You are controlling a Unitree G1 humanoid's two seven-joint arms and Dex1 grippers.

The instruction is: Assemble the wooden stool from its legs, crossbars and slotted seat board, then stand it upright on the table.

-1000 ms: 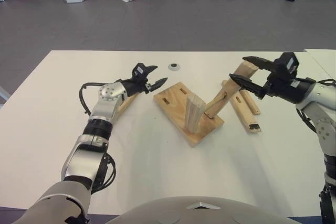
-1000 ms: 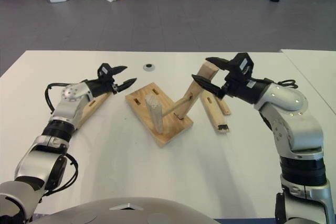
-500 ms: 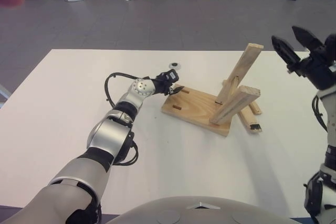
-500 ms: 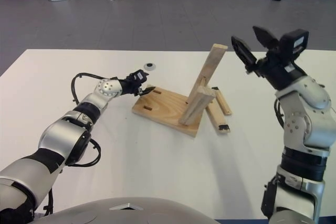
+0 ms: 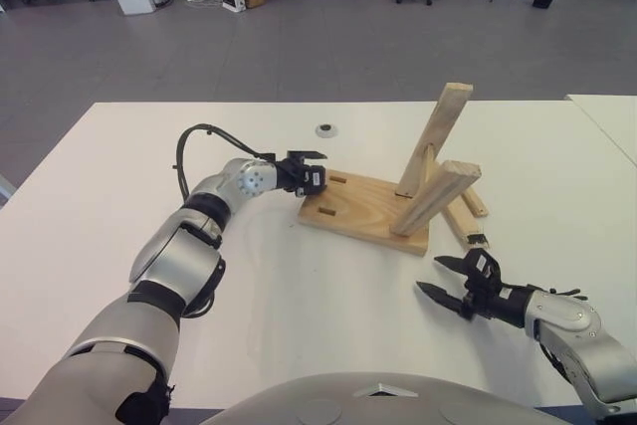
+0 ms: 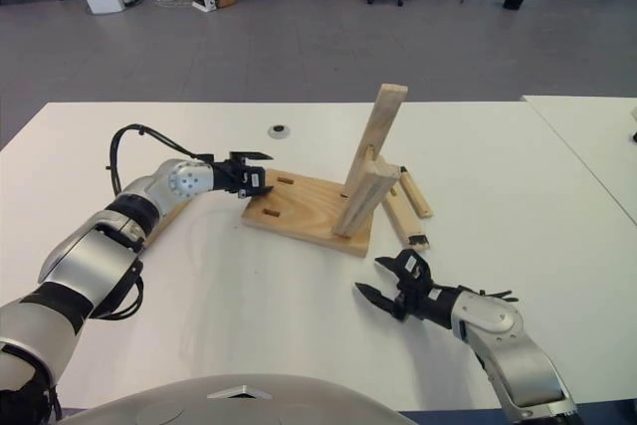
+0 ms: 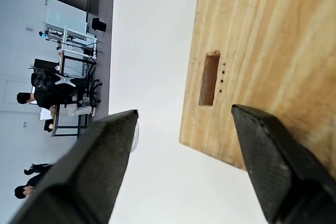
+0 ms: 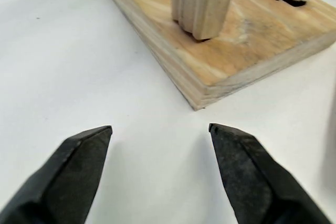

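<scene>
A big white table [image 5: 328,286] fills most of the head view. The wooden seat board [image 5: 363,214] lies flat on it, near the middle of the frame.

Two wooden legs stick up from the right end of the board. The tall leg [image 5: 435,136] leans up toward the upper right. The shorter leg [image 5: 438,196] sits in front of it and leans the same way. The two legs stand apart, joined by a crossbar.

Some loose wooden pieces [image 5: 468,218] lie flat on the table just to the right of the board. I cannot tell if they are legs or crossbars.

The left end of the board has two small slots, and one slot [image 7: 209,78] shows up close in the left wrist view.

The left gripper [image 5: 311,174] is at the left end of the board, left of the middle of the frame. Its jaws are wide apart and hold nothing. In the left wrist view one finger is over the board and the other is over the white table.

The right gripper [image 5: 428,274] is in the lower right of the frame, low over the table, near the front right corner of the board but not touching it. Its jaws are spread wide with only bare table between them.

A small round thing [image 5: 324,129] sits on the table above the board, apart from it.
</scene>
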